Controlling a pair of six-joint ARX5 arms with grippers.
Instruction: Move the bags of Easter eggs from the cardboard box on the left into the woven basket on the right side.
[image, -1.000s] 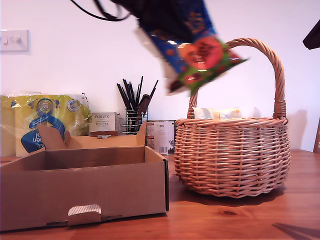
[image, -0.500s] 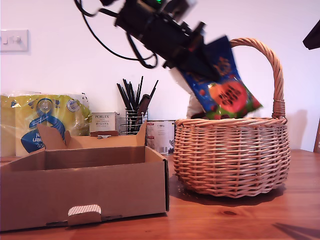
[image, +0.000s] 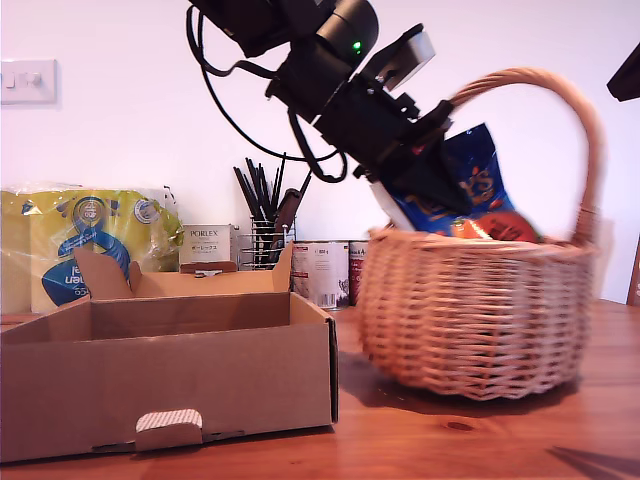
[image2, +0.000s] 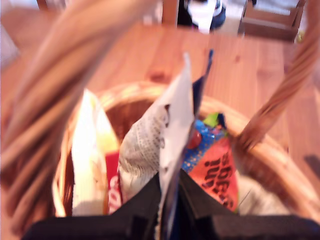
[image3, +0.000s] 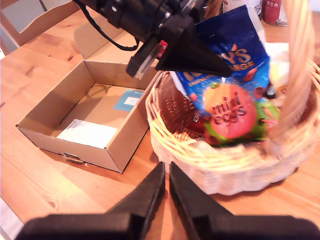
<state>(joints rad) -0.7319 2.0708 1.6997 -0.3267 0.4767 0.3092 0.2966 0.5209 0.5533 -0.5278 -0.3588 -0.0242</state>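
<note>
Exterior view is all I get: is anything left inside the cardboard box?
Observer: No bags. The second wrist view shows the cardboard box holding just a white sheet and a blue label on its floor.
Operator: Is the blue bag alone in the woven basket?
Observer: No. The first wrist view shows a white-yellow pouch already inside, beside the blue bag that my first gripper pinches.
Operator: And the other arm?
Observer: My second gripper hangs over the table beside the woven basket, fingers together, empty.
</note>
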